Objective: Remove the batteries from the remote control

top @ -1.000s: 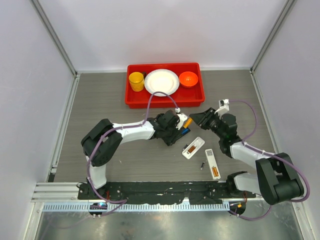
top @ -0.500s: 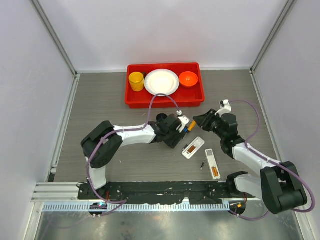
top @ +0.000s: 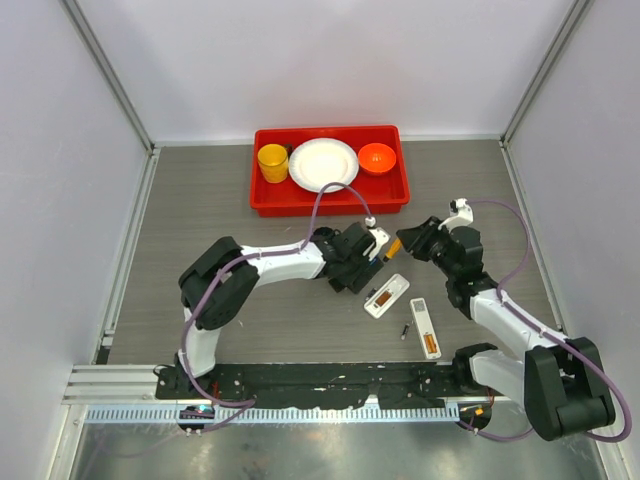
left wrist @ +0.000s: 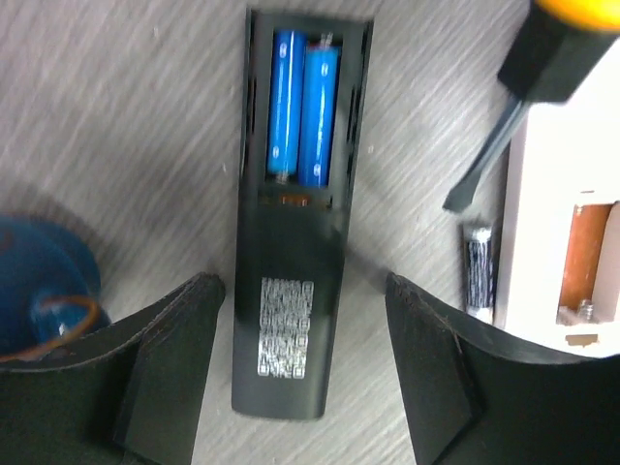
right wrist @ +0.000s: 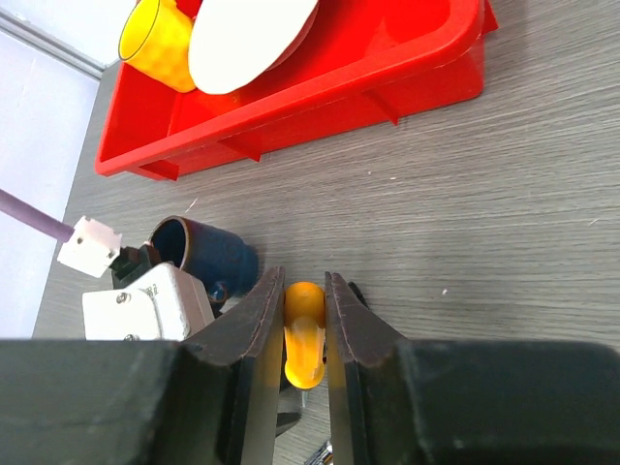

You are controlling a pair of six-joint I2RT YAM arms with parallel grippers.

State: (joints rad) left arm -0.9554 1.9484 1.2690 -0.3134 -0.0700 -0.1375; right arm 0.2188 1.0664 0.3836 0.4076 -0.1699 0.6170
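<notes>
Top view: the left gripper [top: 364, 262] and right gripper [top: 405, 244] meet at frame centre, below the red tray [top: 330, 204].

Left wrist view: two blue batteries [left wrist: 302, 107] sit in the black remote [left wrist: 289, 291] (compartment uncovered) at upper centre. The jaws are spread wide, astride the remote's lower end.

Right wrist view: the fingers are clamped on the orange-handled screwdriver [right wrist: 303, 334] at lower centre.

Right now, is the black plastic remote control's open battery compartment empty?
No, two bright blue cylindrical batteries lie side by side inside the open black remote control.
</notes>
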